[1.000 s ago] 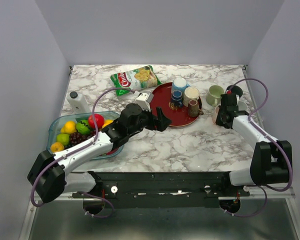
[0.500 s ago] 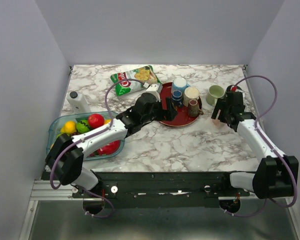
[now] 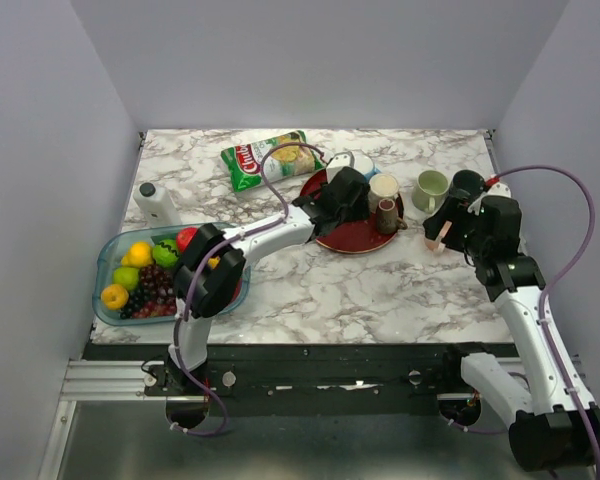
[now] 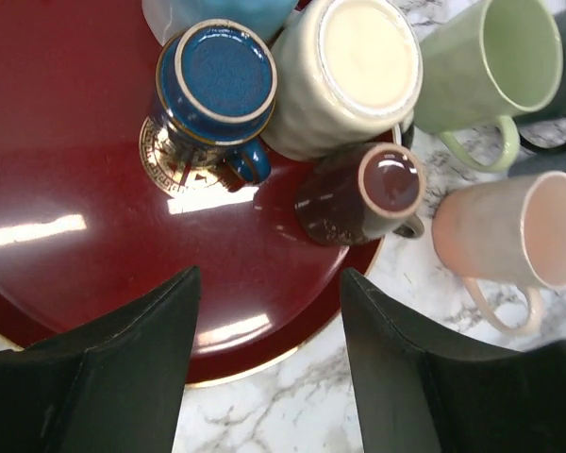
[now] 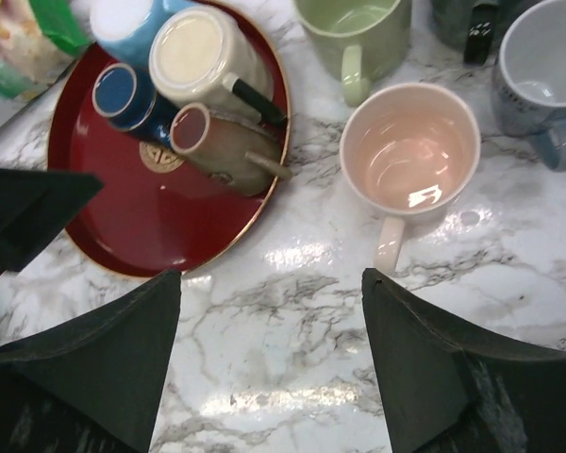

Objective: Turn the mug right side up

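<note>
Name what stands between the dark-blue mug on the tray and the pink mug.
The brown mug, at the edge of the red tray, stands between the dark-blue mug and the pink mug; the left wrist view shows it.

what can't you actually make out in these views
Top view: the left arm covers the dark blue mug on the tray.
Left wrist view: the top edge cuts off the light blue mug.
Right wrist view: the top edge cuts off the dark mug, the right edge the grey-blue mug.
</note>
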Controlling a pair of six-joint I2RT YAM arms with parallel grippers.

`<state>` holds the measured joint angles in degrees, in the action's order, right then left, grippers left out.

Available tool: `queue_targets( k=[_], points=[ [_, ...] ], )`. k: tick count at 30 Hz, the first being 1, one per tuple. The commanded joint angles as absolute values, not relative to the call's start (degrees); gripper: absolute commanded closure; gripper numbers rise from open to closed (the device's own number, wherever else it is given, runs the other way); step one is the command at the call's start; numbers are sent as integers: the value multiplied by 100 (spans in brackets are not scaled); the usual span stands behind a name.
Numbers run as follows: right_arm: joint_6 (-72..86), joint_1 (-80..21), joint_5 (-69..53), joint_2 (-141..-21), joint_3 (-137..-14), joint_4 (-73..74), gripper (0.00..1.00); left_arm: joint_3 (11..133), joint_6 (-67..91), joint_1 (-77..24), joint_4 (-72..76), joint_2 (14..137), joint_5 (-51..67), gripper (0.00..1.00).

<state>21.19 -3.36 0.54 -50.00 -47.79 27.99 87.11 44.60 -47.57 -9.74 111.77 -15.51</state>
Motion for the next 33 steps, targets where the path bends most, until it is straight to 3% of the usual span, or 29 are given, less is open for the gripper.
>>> queue_targets(
  k=[1,10,20,27,33],
  points=[
    [2241,-325,-466,-4624,-4649,3234,17,9753,4825,-4930,-1774,11855,-2478,34],
    [2180,-325,-256,-3982,-4465,3498,18,11195,4641,-4931,-2213,13139,-3137,41],
    [2048,-316,-132,-3841,-4377,3603,17,11487,4737,-4922,-2100,13701,-3419,44],
    [1890,-316,-26,-3806,-4500,3779,17,11496,4860,-4869,-2092,13755,-3542,63],
    [1907,-325,-26,-3735,-4412,3762,18,11092,4939,-4843,-1899,13474,-3639,67]
  ],
)
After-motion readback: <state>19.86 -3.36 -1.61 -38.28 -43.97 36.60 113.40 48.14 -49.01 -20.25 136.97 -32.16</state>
